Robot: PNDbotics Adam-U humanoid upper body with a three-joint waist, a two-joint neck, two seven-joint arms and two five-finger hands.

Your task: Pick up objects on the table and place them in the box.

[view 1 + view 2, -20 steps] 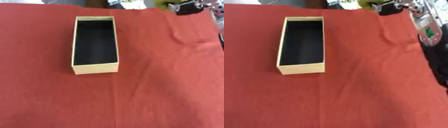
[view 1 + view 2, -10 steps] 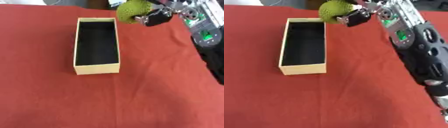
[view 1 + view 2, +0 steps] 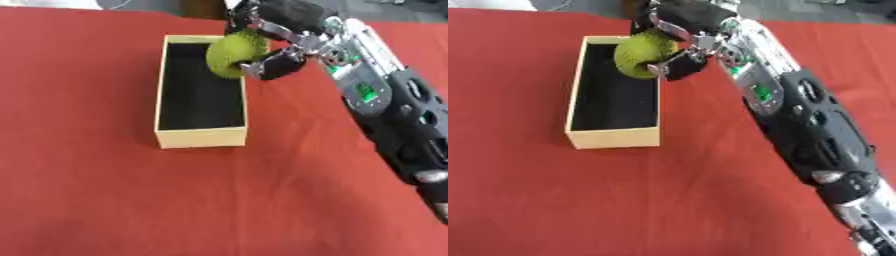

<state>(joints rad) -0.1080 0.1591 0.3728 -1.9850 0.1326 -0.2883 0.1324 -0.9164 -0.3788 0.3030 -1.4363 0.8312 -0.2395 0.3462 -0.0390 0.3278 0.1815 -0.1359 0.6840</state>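
Left eye view showed a green ball [image 3: 229, 54] held over the box's [image 3: 199, 138] right wall near its far end, the right hand [image 3: 273, 37] curled around it. Box stood on red cloth [image 3: 105, 200], interior black.

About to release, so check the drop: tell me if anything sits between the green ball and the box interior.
Nothing visible does. The right hand holds the green ball over the box at its far right wall; the dark interior below looks empty.

green bumpy ball [image 3: 229, 54] | over box's right wall | box [image 3: 199, 142] open, tan, black-lined
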